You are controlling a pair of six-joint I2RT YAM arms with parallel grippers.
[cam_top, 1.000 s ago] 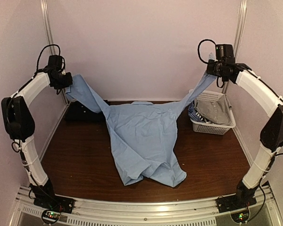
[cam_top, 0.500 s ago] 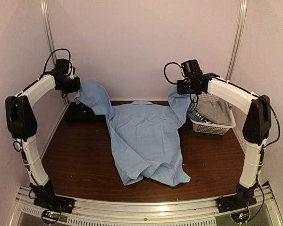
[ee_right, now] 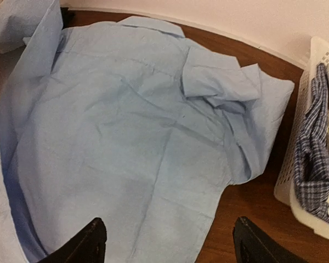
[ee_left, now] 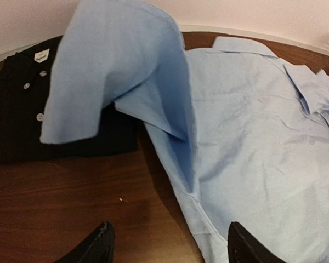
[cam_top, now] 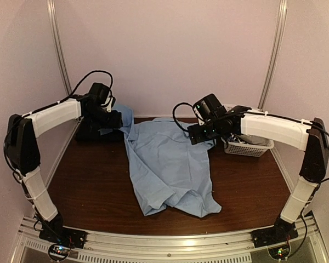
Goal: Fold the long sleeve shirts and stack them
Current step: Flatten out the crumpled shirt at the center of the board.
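Left claw [ee_left: 170, 234] stood open, blue shirt [ee_left: 252, 137] ahead, black shirt [ee_left: 16, 126] ahead-left. Right claw [ee_right: 172, 233] gaped too (basket [ee_right: 317, 55] at its right).

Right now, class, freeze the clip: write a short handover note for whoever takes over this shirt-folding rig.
Left gripper: open, empty.
Right gripper: open, empty.
Light blue shirt lies spread on the table; its right-side sleeve is folded in, and its left-side sleeve is over the black shirt, which sits folded far left.
To do: flatten that sleeve, fold the body, stack both.
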